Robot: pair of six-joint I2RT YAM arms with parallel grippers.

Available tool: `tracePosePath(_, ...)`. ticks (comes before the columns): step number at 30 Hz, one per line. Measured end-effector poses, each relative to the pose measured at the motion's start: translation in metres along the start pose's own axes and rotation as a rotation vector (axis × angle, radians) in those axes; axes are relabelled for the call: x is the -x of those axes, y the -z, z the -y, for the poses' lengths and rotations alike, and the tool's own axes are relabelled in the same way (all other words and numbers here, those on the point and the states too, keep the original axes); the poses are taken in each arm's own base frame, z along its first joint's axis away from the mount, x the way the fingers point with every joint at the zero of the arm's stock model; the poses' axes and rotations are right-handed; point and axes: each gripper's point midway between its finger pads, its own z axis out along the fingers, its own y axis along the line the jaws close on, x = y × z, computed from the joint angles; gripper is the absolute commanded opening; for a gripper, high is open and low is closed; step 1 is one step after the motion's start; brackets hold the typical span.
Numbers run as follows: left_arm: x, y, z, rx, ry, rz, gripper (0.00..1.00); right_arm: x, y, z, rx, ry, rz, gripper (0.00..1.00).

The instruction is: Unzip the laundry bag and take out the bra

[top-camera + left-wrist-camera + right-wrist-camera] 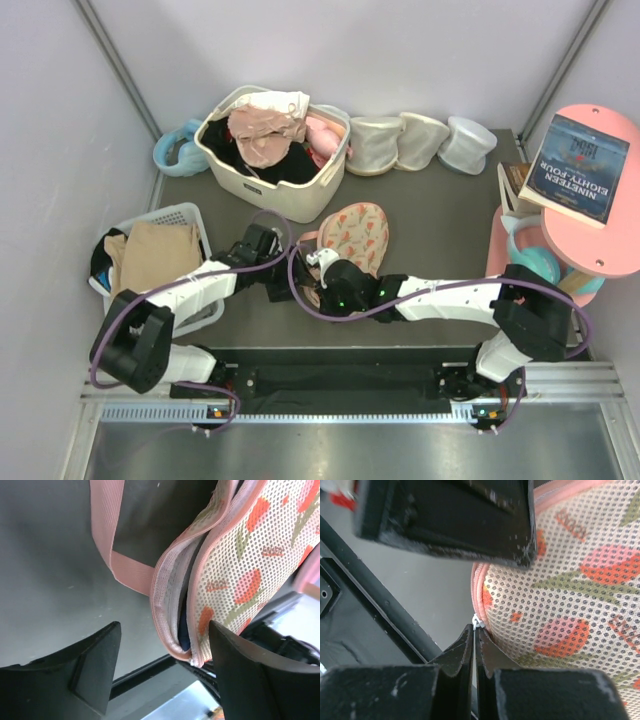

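The laundry bag [355, 238], peach-pink mesh with orange-red print, lies mid-table. In the left wrist view its near edge [240, 570] is partly unzipped, and a dark navy sliver of the bra [183, 628] shows in the gap; the rest of the bra is hidden. My left gripper [164, 630] is open, with the bag's open edge between its fingers, close to the right finger. It sits at the bag's near-left edge [283, 278]. My right gripper [475, 629] is shut on the small white zipper pull [477, 621] at the bag's rim [560, 605], at the bag's near end [318, 264].
A beige basket [300, 198] of clothes stands behind the bag, with three cream cups [420, 142] to its right. A white mesh basket [190, 214] holding a tan garment is at the left. A pink side table [620, 250] with a book is at the right. The bag's pink strap [106, 530] trails on the table.
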Motion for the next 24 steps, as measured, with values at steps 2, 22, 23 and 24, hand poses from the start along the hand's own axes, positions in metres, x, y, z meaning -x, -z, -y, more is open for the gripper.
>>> tracePosePath(2,-0.004,-0.004,0.002,-0.033,0.034,-0.006,0.57,0.001,0.0,0.0,0.004,-0.001,0.002,0.0)
tracePosePath(22,0.037,0.003,-0.003,-0.143,0.206,0.054,0.0,0.0,0.004,0.01,0.005,-0.054,0.024,0.0)
tracePosePath(23,0.041,0.005,-0.005,-0.146,0.215,0.061,0.0,0.0,0.005,0.012,0.003,-0.056,0.026,0.0)
tracePosePath(24,0.044,0.007,-0.008,-0.15,0.224,0.065,0.0,-0.001,0.008,0.014,0.001,-0.059,0.029,0.0)
